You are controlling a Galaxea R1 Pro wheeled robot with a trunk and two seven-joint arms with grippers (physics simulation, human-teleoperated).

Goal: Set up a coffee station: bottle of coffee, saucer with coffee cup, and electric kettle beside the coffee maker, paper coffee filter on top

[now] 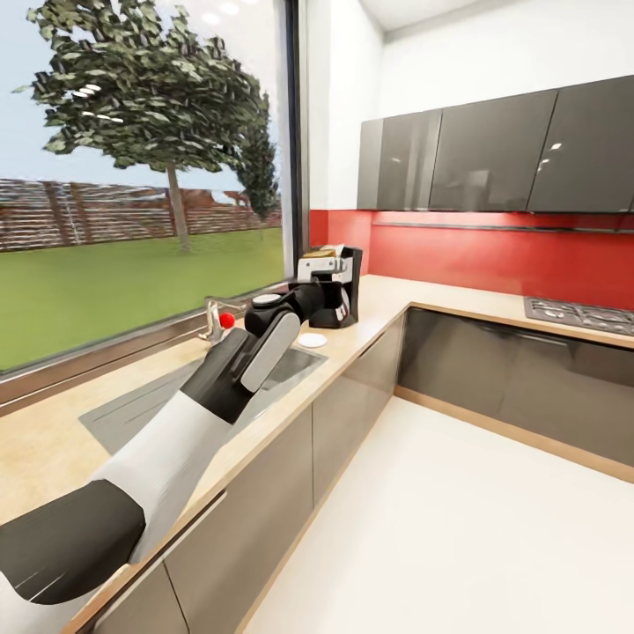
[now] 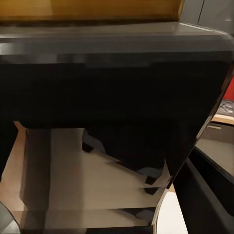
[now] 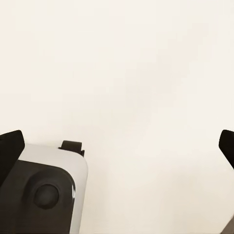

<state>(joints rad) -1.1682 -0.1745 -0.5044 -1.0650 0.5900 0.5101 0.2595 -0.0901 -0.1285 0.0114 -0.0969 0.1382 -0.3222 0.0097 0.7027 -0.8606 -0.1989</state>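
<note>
- Standing at the centre of the head view, the coffee maker (image 1: 335, 286) sits on the countertop (image 1: 387, 304) in the corner below the red backsplash (image 1: 493, 255), its lower part hidden behind the left arm's wrist.
- In the left wrist view the coffee maker (image 2: 117, 87) is a dark, blurred mass across the upper and middle frame; its details are hard to make out, and pale countertop (image 2: 68, 180) shows below it.
- A yellowish thing on top of the machine, in both views, is too blurred to name.
- A small white round saucer (image 1: 312, 340) lies on the countertop just in front of the coffee maker, beside the sink (image 1: 291, 365).
- The left gripper (image 1: 310, 291) reaches to the coffee maker at frame centre; its fingers are hidden against the dark body, so I cannot tell whether it is spread or pinching anything.
- The right gripper (image 3: 117, 146) shows two dark fingertips (image 3: 10, 146), cut off at the left and right edges of its wrist view, spread wide apart with nothing between them, over pale floor (image 3: 126, 73).
- A tap with a red knob (image 1: 227, 320) stands at the window (image 1: 141, 176), left of centre.
- Grey wall cabinets (image 1: 493, 150) fill the upper right; a hob (image 1: 577, 314) is cut off at the right edge.
</note>
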